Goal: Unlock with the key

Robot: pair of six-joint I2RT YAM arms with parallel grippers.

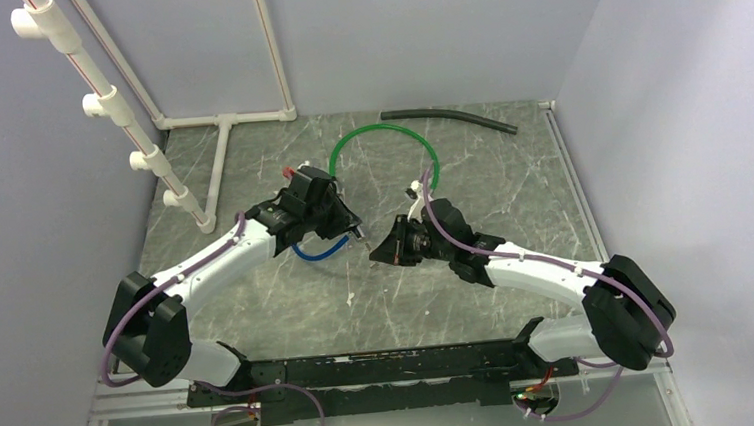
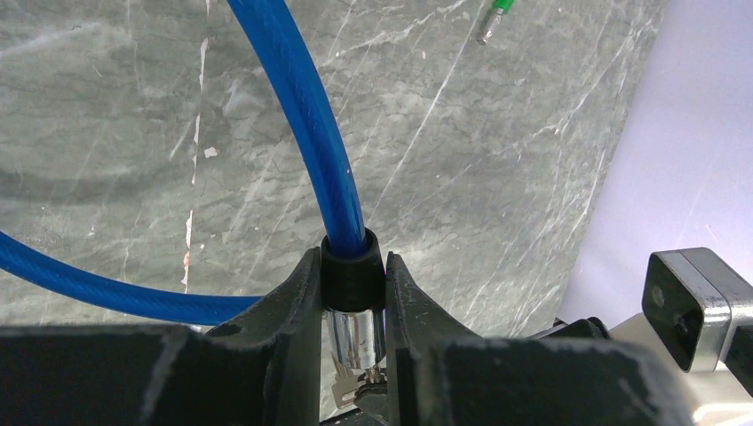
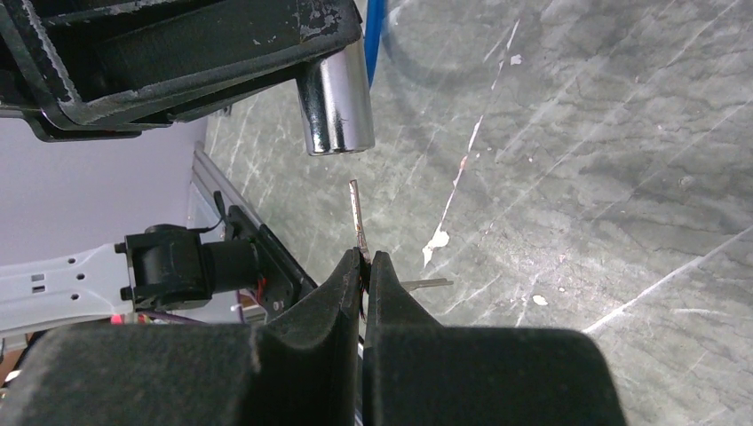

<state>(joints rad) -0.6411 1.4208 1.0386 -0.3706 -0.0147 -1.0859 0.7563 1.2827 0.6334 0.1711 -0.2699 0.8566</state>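
Note:
My left gripper [image 2: 352, 266] is shut on the lock's black collar [image 2: 352, 277], where the blue cable [image 2: 306, 115] enters it. The chrome lock barrel [image 2: 355, 337] sticks out behind the fingers and also shows in the right wrist view [image 3: 337, 102]. My right gripper [image 3: 365, 259] is shut on a small metal key [image 3: 357, 217]. Its blade points up at the barrel's end face, with a short gap between them. In the top view the two grippers, left [image 1: 351, 231] and right [image 1: 380, 254], meet at the table's middle, above the blue cable loop [image 1: 317, 249].
A second key [image 3: 428, 284] sticks out sideways beside my right fingers. A green cable loop [image 1: 384, 135] lies behind the grippers, its metal tip showing in the left wrist view [image 2: 487, 27]. A black hose [image 1: 452, 118] lies at the back. A white pipe frame [image 1: 137, 140] stands at the left.

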